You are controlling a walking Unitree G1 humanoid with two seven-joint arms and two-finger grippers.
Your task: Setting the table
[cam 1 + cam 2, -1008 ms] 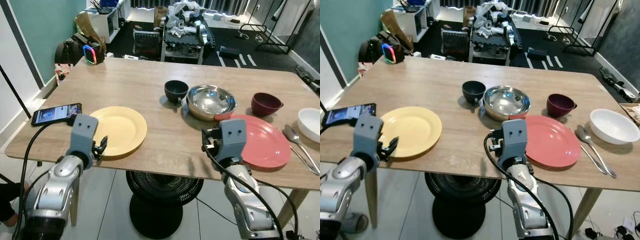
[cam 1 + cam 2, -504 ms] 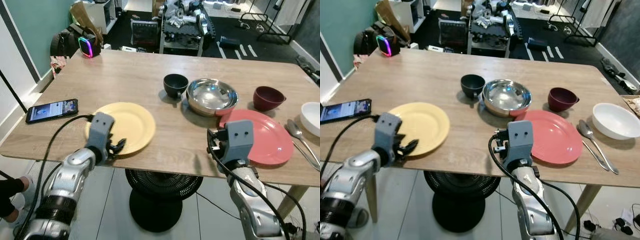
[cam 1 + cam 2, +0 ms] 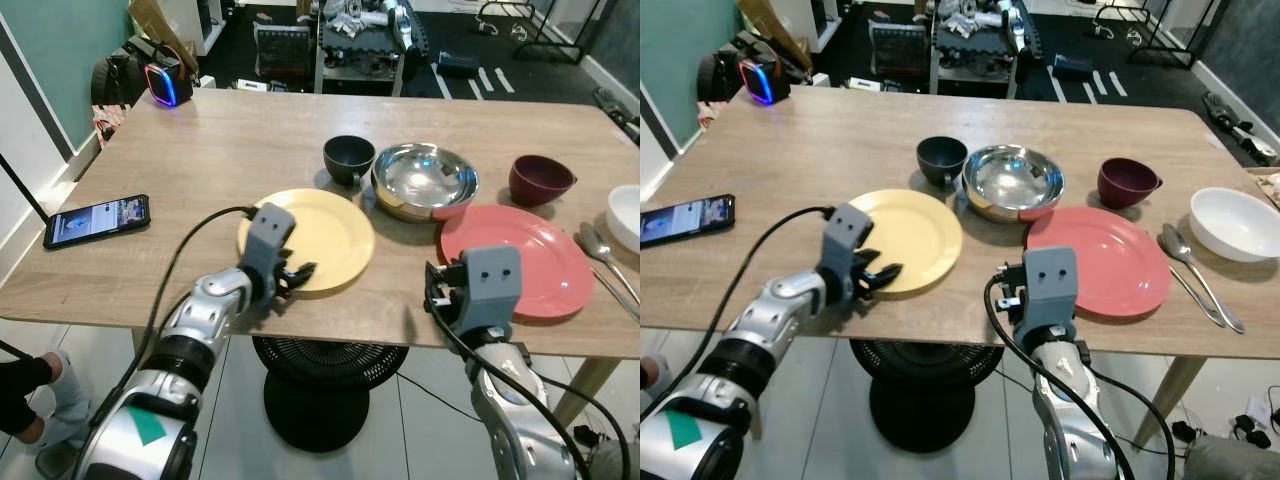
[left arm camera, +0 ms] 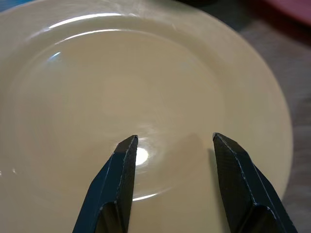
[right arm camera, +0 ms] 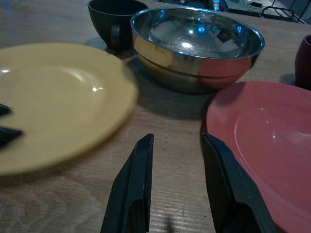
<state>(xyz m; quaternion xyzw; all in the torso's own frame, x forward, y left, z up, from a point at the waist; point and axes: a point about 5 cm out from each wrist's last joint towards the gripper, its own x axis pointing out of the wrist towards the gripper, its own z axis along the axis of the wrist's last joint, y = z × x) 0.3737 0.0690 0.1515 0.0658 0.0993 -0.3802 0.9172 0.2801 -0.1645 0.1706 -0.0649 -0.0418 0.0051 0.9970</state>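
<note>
A yellow plate [image 3: 322,232] lies on the wooden table [image 3: 230,150], just left of the black cup [image 3: 348,158] and the steel bowl [image 3: 424,178]. My left gripper [image 3: 293,275] reaches over the plate's near rim; in the left wrist view its two fingers [image 4: 119,165] are spread apart on top of the plate [image 4: 146,82]. My right gripper [image 5: 175,138] is open and holds nothing. It hovers at the table's front edge between the yellow plate [image 5: 58,97] and the red plate [image 3: 530,262].
A maroon cup [image 3: 540,178], a white bowl [image 3: 628,215] and a spoon [image 3: 600,255] sit at the right. A phone [image 3: 95,220] lies near the left edge and a lit speaker [image 3: 160,85] stands at the far left corner. Clutter fills the floor beyond the table.
The yellow plate has slid right along the table with my left gripper, from near the phone to beside the black cup and the steel bowl. The camera has shifted too. The right gripper has stayed put.
</note>
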